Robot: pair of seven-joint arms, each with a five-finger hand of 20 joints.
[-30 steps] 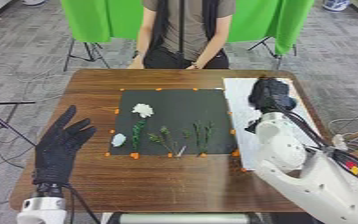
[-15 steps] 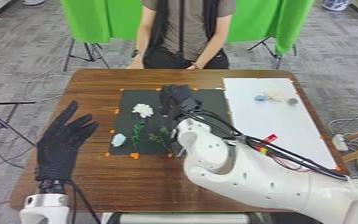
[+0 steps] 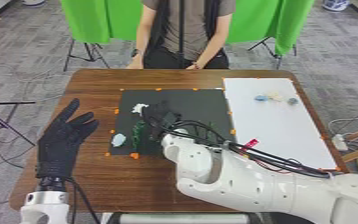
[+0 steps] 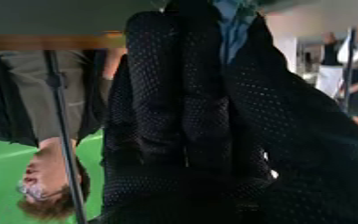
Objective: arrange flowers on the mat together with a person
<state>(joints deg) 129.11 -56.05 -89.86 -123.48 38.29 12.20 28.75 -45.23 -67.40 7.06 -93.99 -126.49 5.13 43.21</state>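
Note:
The right hand [image 3: 160,116] is over the black mat [image 3: 191,99], just right of the white flower [image 3: 140,107], and covers part of the stems. In the right wrist view, the thumb and fingers of the right hand [image 4: 171,105] pinch a blue flower-like piece [image 4: 235,32]. Below the white flower runs a green stem [image 3: 138,134], with a pale blue flower [image 3: 119,140] to its left. Another green stem [image 3: 210,132] lies partly behind the arm's cables. Off the mat's left side, the left hand [image 3: 62,145] has its fingers extended.
Right of the mat, a white sheet [image 3: 273,130] bears a blue flower [image 3: 261,98], a beige flower [image 3: 276,95] and a grey-blue one [image 3: 293,101]. Orange tape pieces mark the mat's edges. A person sits at the far side of the brown table [image 3: 95,175].
From the white sheet, the right hand has swung left over the mat, then a little farther left and nearer the robot, beside the white flower. The left hand has barely moved.

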